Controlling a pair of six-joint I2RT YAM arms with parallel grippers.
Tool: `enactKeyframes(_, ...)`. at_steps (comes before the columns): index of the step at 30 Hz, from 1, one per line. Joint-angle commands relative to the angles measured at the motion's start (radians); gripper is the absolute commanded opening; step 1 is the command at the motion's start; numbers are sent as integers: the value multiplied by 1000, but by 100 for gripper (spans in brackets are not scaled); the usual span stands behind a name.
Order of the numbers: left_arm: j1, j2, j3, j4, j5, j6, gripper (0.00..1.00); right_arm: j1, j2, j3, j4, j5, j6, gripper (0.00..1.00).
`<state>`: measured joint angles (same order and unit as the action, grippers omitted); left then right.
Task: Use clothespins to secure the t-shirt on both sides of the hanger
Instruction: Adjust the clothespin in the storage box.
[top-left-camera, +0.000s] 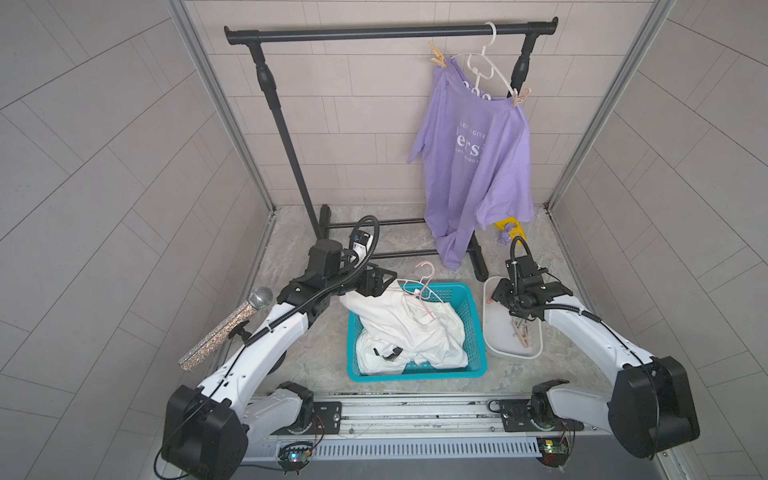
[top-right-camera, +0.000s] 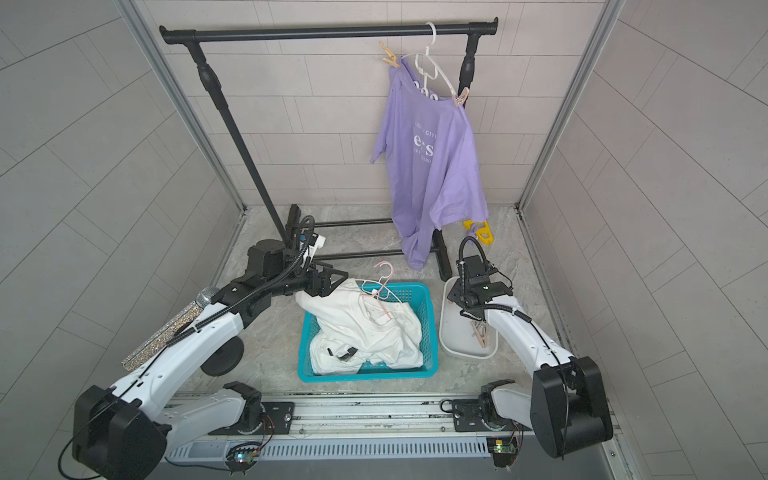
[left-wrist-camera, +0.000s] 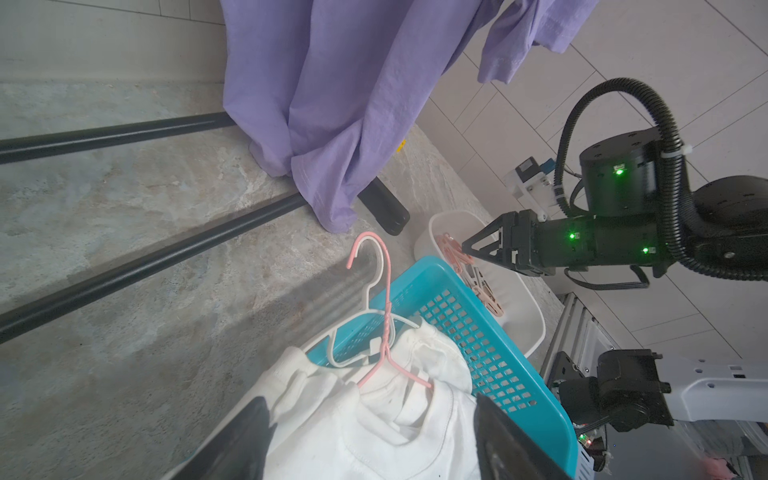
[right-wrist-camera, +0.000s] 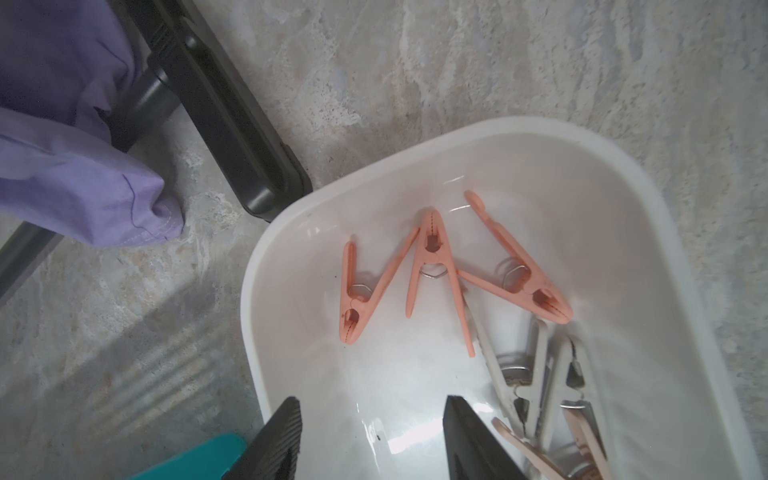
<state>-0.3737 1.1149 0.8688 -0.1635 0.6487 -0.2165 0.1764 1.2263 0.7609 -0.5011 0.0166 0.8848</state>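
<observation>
Right tool: the right tool (right-wrist-camera: 372, 409) hovers over the far end of the white tray (right-wrist-camera: 266, 291), jaws apart, nothing between them.
Left tool: the left tool (left-wrist-camera: 370, 419) is at the far left corner of the teal basket (top-left-camera: 473, 324), jaws spread wide on either side of the bunched white t-shirt (top-left-camera: 411, 328).
Clothespins: three salmon clothespins (right-wrist-camera: 432, 249) lie in the tray's far end; grey clothespins (right-wrist-camera: 536, 361) are piled nearer.
Tray: on the desk (top-left-camera: 299, 332), just right of the basket.
Pink hanger: the pink hanger (top-left-camera: 426, 291) lies on the white t-shirt.
Purple t-shirt: the purple t-shirt (top-left-camera: 478, 158) hangs on a white hanger (top-left-camera: 486, 62) at the right end of the rack (top-left-camera: 374, 31), with a pegged clothespin (top-left-camera: 437, 56) at each shoulder.
</observation>
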Motion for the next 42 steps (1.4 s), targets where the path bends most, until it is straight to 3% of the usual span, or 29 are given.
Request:
enactKeyframes(1,-5,-29,-16,50,2,-7,81,-4,34,-11,71,31,102,54)
enactKeyframes(15,-7,-21,-28,83,9,-27,81,-11,204,6,172,3,198,39)
enactKeyframes(42,-9,-8,-25,84,20,-29,81,-57,306,-18,223,28,203,34)
